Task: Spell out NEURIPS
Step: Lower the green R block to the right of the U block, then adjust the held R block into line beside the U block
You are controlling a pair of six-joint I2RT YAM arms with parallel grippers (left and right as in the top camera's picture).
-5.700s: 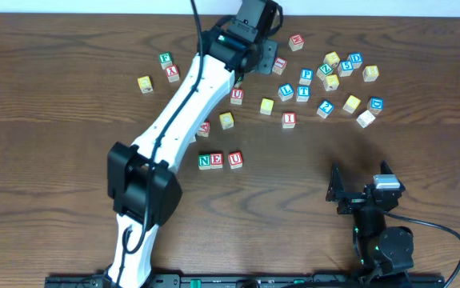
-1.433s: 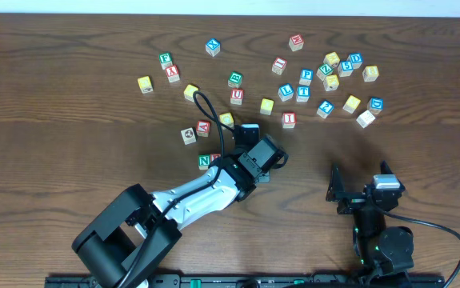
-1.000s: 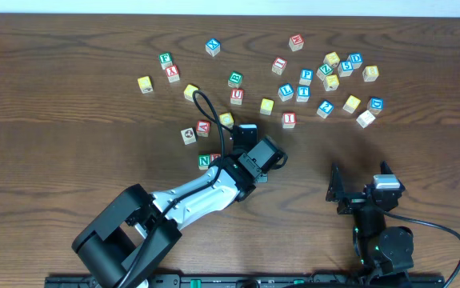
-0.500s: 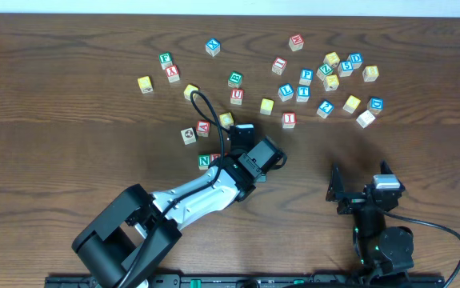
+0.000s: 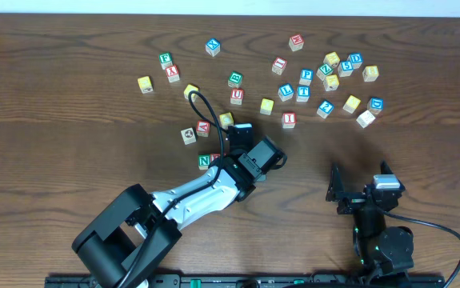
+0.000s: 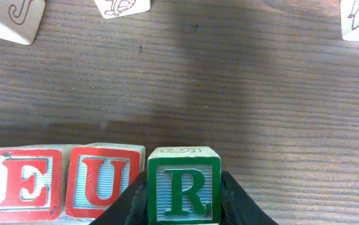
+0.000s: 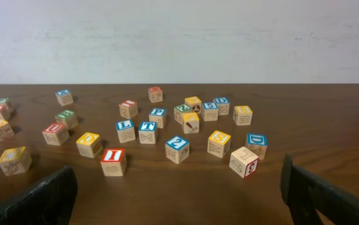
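beside red u (image 6: 101,187), green r (image 6: 183,190) gripped by left fingers (image 6: 131,206)

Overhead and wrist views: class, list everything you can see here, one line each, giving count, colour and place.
table: one, dark brown wood, under everything.
wall: one, white, behind the table.
spelled row: three cubes, green N, red E, red U, side by side near the table's middle.
green R cube: one, next to the U at the row's end.
red I cube: one, loose, behind the row.
blue P cube: one, in the far right cluster.
other loose cubes: over twenty, red, blue, green and yellow faces, scattered over the far half.
left gripper: one, black, closed on the R cube.
right gripper: one, black, open and empty, near right.
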